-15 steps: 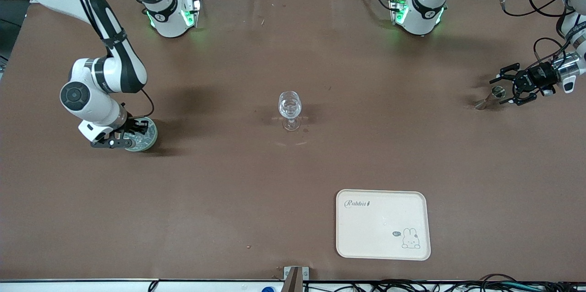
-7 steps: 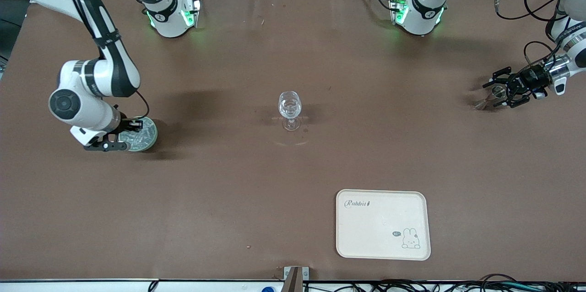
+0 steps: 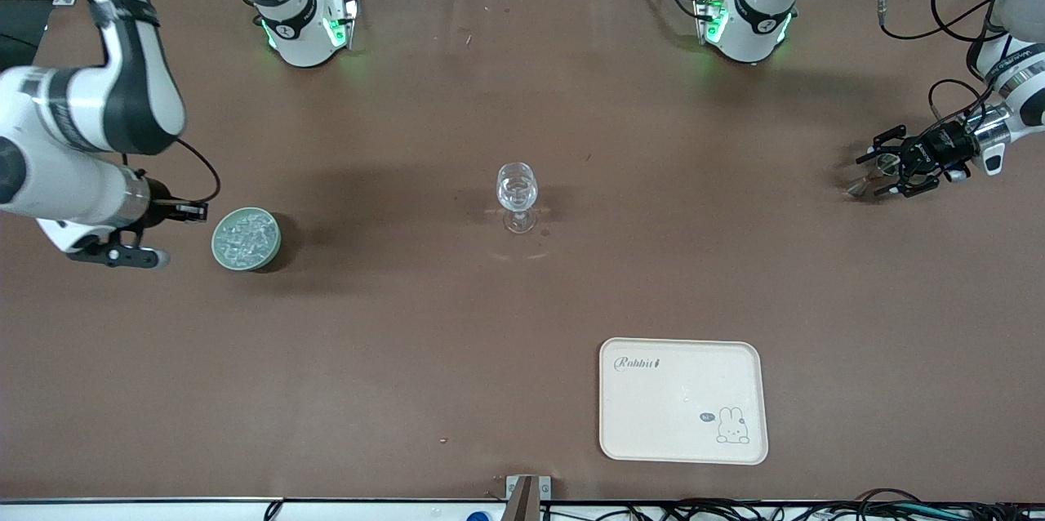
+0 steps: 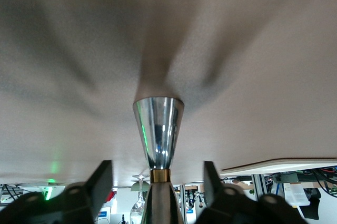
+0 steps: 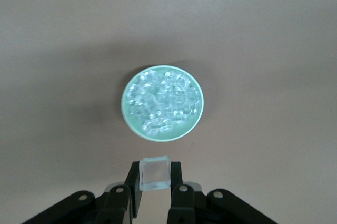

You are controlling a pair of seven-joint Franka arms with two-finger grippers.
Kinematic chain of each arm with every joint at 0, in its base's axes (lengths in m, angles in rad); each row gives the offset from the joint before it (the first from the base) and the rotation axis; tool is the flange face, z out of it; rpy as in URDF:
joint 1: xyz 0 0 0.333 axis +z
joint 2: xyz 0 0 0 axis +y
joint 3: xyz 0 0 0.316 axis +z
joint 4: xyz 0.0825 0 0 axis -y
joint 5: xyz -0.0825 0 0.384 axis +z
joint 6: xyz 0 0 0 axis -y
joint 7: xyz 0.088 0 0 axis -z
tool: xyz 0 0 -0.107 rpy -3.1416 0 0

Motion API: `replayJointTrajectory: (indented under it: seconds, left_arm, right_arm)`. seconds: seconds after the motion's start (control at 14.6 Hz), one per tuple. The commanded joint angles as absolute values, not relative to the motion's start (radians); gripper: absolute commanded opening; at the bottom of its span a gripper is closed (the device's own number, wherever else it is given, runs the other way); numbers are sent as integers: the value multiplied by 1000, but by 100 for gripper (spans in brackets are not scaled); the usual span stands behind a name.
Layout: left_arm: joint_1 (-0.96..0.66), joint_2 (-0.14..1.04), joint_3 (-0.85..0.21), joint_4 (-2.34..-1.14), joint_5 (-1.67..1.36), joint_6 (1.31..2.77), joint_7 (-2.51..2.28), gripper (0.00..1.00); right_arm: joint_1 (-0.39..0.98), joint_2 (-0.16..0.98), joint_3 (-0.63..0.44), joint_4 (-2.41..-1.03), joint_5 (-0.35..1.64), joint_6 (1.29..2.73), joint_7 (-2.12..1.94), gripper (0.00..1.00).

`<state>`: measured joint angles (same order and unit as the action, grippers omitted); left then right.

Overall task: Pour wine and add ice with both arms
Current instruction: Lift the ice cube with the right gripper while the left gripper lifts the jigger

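A pale green bowl (image 3: 246, 239) of ice (image 5: 163, 103) sits toward the right arm's end of the table. My right gripper (image 3: 148, 233) hangs in the air beside the bowl, shut on one clear ice cube (image 5: 154, 174). A clear stemmed glass (image 3: 517, 193) stands mid-table. At the left arm's end, a silver jigger (image 3: 869, 178) with a brass band (image 4: 158, 129) stands between the jaws of my left gripper (image 4: 156, 182). That gripper is open, with a gap on each side of the jigger. Wine is out of view.
A cream tray (image 3: 682, 400) with a rabbit drawing lies nearer the front camera than the glass, toward the left arm's end. Both arm bases (image 3: 306, 27) stand along the table's edge farthest from the front camera. A brown cloth covers the table.
My right gripper has lifted out of the bowl, carrying a cube. My left gripper has slid around the jigger and its jaws have narrowed.
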<state>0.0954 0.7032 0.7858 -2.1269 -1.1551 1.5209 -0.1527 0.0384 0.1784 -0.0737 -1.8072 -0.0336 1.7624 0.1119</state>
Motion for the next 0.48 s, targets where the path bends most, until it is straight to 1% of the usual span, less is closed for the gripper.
replayJointTrajectory:
  seconds: [0.0,0.07,0.14,0.21,0.27,0.34,0.41]
  left_arm:
    - [100,704,792,-2118,-1172,1506,-166,40]
    - [100,703,792,-2117,-1173,1499,-164,28]
    - [100,703,793,-2114,-1173,1493,-164,21]
    - [101,701,793,-2114,-1173,1493,-164,11]
    - [103,698,795,-2114,-1173,1480,-163,3]
    - [106,698,798,-2114,-1173,1465,-160,1]
    - [109,696,802,-2114,-1175,1444,-158,1]
  right_arm:
    - [37,186,-71,-1662,-3,1668,202,0]
    - [38,187,-69,-1613,-3,1645,237,1]
    - [40,186,-66,-1582,-2,1629,262,1]
    - [41,180,-55,-1557,-3,1608,287,1]
    - [43,163,-55,-1528,-3,1592,293,1]
    - [41,150,-55,-1511,-3,1577,290,1]
    - [41,137,-55,-1499,-2,1571,293,1]
